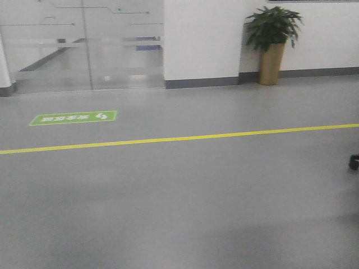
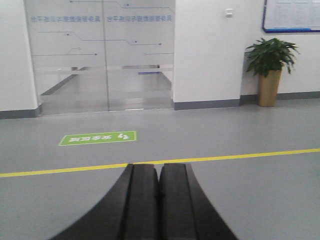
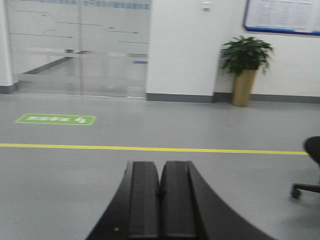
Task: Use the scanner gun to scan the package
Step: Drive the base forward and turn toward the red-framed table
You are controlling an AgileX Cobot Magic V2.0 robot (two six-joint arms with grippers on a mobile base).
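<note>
— How is the left gripper point(image 2: 159, 171) found?

— It is seen from its own wrist camera with the two black fingers point(image 2: 142, 200) pressed flat against each other. Nothing is held between them. It is pointed out over the grey floor point(image 2: 260, 200).

— And the right gripper point(image 3: 160, 169)?

— The same is shown there: the fingers point(image 3: 176, 200) are closed tight together and nothing is gripped.

— Where are the package and the scanner gun placed?

— That cannot be told. Neither is caught in any of the three views.

— What is shown, then?

— A yellow line point(image 1: 179, 138) is painted across the floor from side to side. Beyond it, to the left, a green floor sign point(image 1: 73, 117) with white lettering is laid flat. Frosted glass doors point(image 1: 84, 45) are set into the white wall behind the sign. To the right of the doors a potted plant point(image 1: 272, 42) is stood upright against the wall in a tall tan pot. Above the plant, a blue-framed notice board point(image 2: 292, 15) is hung, and a small white switch point(image 2: 228, 12) is fixed to the wall to its left. At the right edge of the right wrist view, part of a black office chair point(image 3: 312, 170) is seen, one castor resting on the floor.
</note>
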